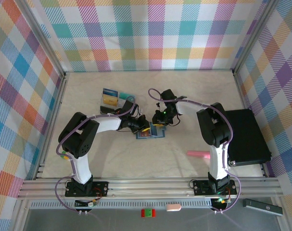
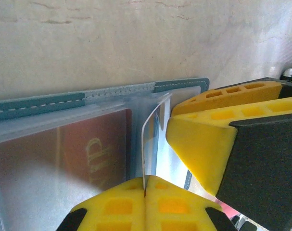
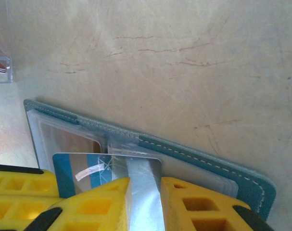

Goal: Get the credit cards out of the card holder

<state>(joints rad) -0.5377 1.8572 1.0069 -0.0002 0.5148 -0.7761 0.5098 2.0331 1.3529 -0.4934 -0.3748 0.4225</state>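
Observation:
The teal card holder (image 1: 156,133) lies open on the table's middle, its stitched edge (image 2: 40,105) (image 3: 208,156) toward the back. My left gripper (image 1: 142,129) (image 2: 146,186) is shut on a thin credit card (image 2: 152,132), seen edge-on and standing up out of a clear sleeve. That card shows its blue and silver face (image 3: 83,169) in the right wrist view. A red card (image 2: 64,149) sits in the left sleeve. My right gripper (image 1: 160,121) (image 3: 145,195) rests its tips on the holder's right side, jaws slightly apart with nothing clamped. Its fingers (image 2: 203,144) stand just right of the card.
Cards sit in a clear plastic holder behind the left arm. A big black box (image 1: 247,137) stands at the right wall. A pink object (image 1: 198,154) lies near the right arm's base. A clear plastic piece (image 3: 0,70) sits at the left.

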